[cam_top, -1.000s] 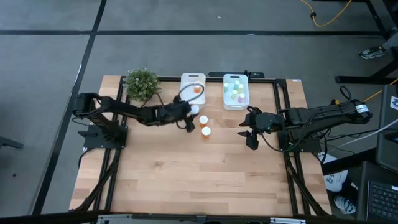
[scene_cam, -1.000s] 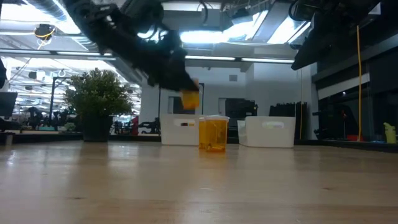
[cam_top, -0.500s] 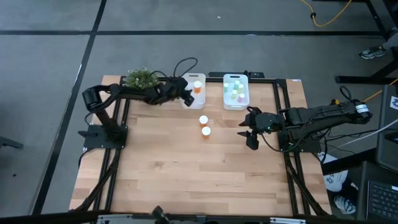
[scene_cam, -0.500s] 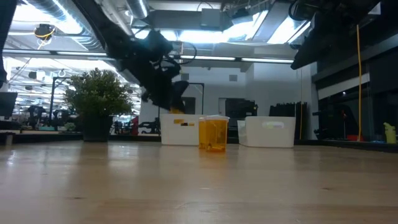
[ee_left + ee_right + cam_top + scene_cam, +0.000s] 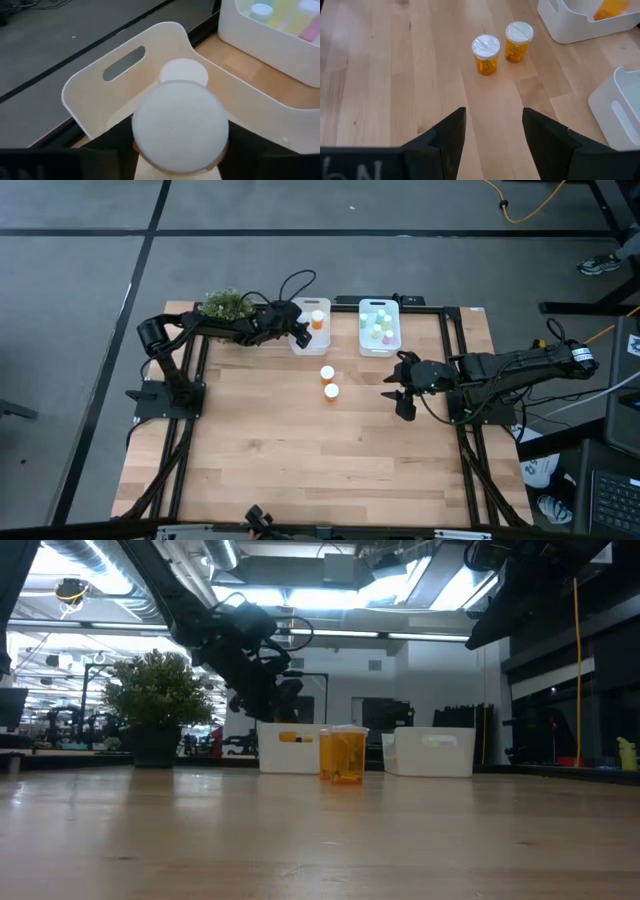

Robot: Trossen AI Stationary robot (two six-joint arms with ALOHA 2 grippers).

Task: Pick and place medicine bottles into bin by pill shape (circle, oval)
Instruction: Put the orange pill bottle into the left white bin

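An orange bottle (image 5: 180, 131) is pinched in the left claw (image 5: 297, 334) over the left bin (image 5: 298, 345) at the table's far edge; I'd say release comes next. The left wrist view shows another white cap (image 5: 183, 73) inside. Right claw (image 5: 492, 132) waits spread.

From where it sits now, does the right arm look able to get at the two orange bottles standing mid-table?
Probably yes. The right gripper is open and faces the two orange bottles across bare wood, with nothing between them. The left gripper is away at the left bin, shut on another bottle.
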